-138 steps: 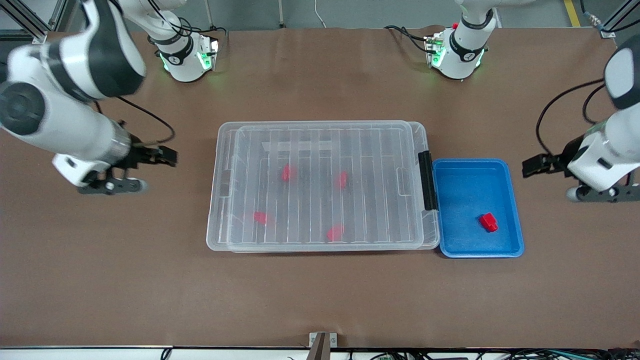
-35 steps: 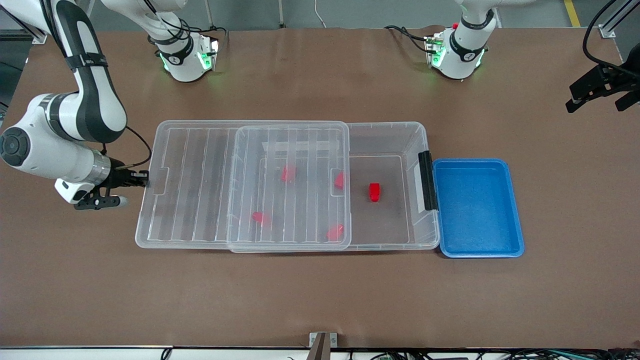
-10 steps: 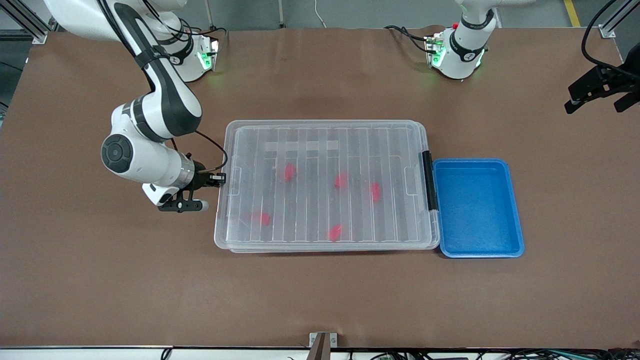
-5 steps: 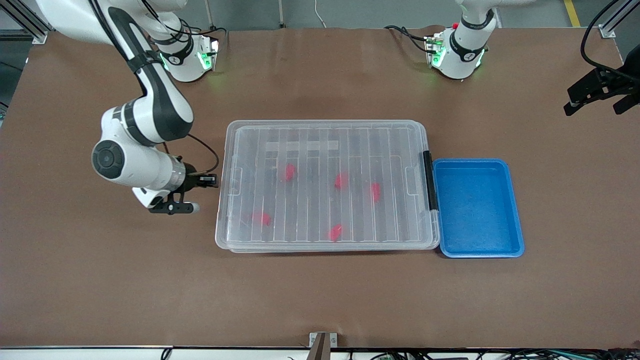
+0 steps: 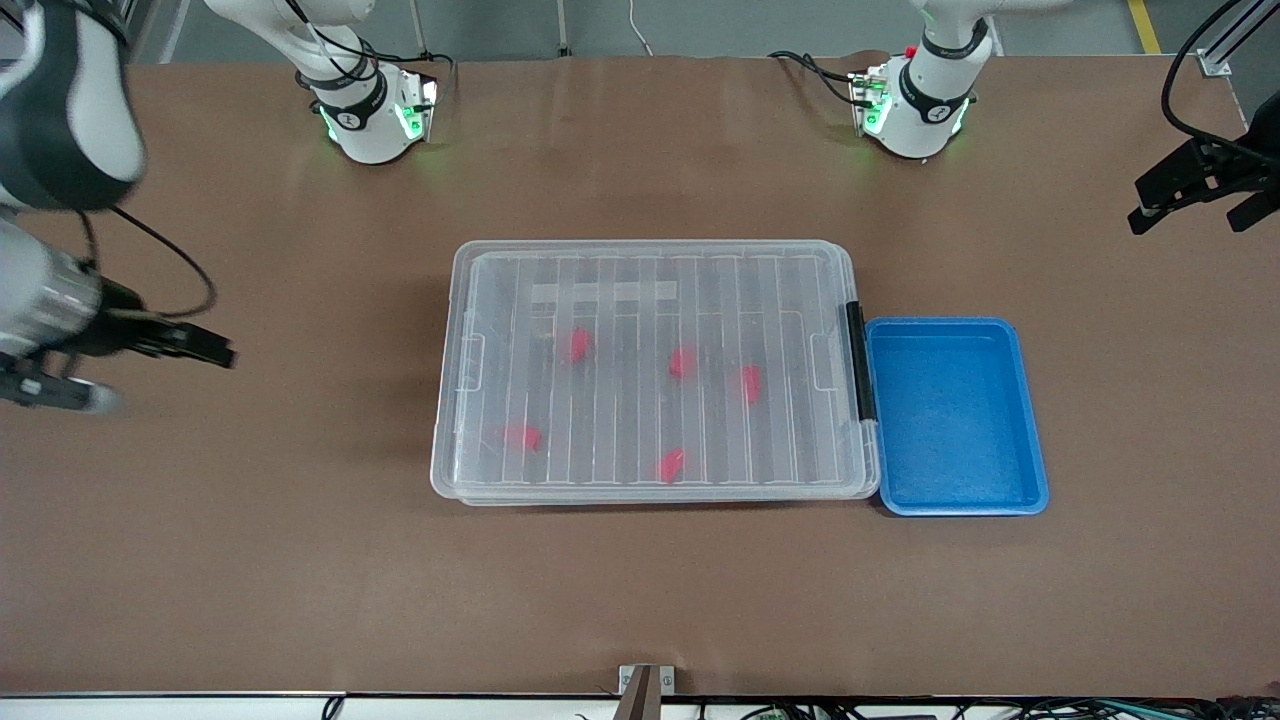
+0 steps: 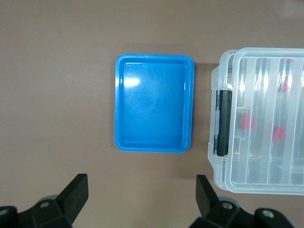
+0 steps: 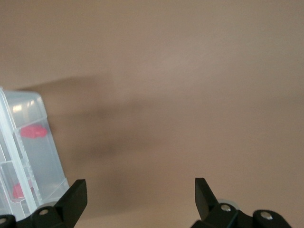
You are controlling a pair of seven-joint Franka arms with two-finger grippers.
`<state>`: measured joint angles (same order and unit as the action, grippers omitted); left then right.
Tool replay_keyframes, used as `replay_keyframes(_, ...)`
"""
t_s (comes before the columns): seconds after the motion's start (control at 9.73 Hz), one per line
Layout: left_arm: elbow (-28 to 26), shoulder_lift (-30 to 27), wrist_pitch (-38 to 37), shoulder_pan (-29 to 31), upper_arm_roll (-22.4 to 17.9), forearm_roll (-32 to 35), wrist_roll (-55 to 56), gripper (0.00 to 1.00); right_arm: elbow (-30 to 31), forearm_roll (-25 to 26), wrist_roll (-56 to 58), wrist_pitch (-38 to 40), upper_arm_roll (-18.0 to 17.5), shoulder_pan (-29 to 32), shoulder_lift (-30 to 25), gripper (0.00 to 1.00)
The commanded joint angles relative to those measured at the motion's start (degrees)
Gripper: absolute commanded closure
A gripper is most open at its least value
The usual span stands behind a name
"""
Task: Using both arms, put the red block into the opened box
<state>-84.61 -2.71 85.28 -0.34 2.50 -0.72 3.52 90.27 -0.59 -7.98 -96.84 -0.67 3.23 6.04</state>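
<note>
The clear box point(image 5: 446, 470) lies in the middle of the table with its ribbed lid point(image 5: 620, 290) fully over it. Several red blocks show through the lid; the red block point(image 5: 750, 383) closest to the black latch point(image 5: 856, 360) also shows in the left wrist view point(image 6: 245, 122). My right gripper point(image 5: 205, 350) hangs open and empty over bare table, well away from the box toward the right arm's end; its wrist view catches a box corner point(image 7: 28, 156). At the left arm's end of the table my left gripper point(image 5: 1188, 222) waits, open and empty, up in the air.
An empty blue tray point(image 5: 1030, 420) sits against the latch end of the box, toward the left arm's end, and also appears in the left wrist view point(image 6: 154, 109). Brown table surface surrounds the box and the tray.
My right gripper has swung away from the box toward the right arm's end. The lid stays over the box. The left arm has moved up.
</note>
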Motion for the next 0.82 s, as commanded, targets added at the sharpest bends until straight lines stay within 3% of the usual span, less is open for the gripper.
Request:
replay_keyframes(0.0, -0.29, 1.21, -0.02, -0.45, -0.13, -0.08, 0.00, 0.00, -2.97, 1.47, 7.84, 6.26, 3.38, -0.51, -4.36, 0.00)
replay_keyframes(0.21, -0.38, 1.21, -0.11, -0.45, -0.13, -0.08, -0.09, 0.00, -10.17, 1.12, 7.19, 12.80, 6.37, -0.42, -4.28, 0.00)
replay_keyframes(0.72, -0.38, 1.48, -0.20, -0.45, -0.04, -0.16, -0.18, 0.00, -9.33, 1.12, 7.62, 15.18, 7.70, -0.33, -4.28, 0.00)
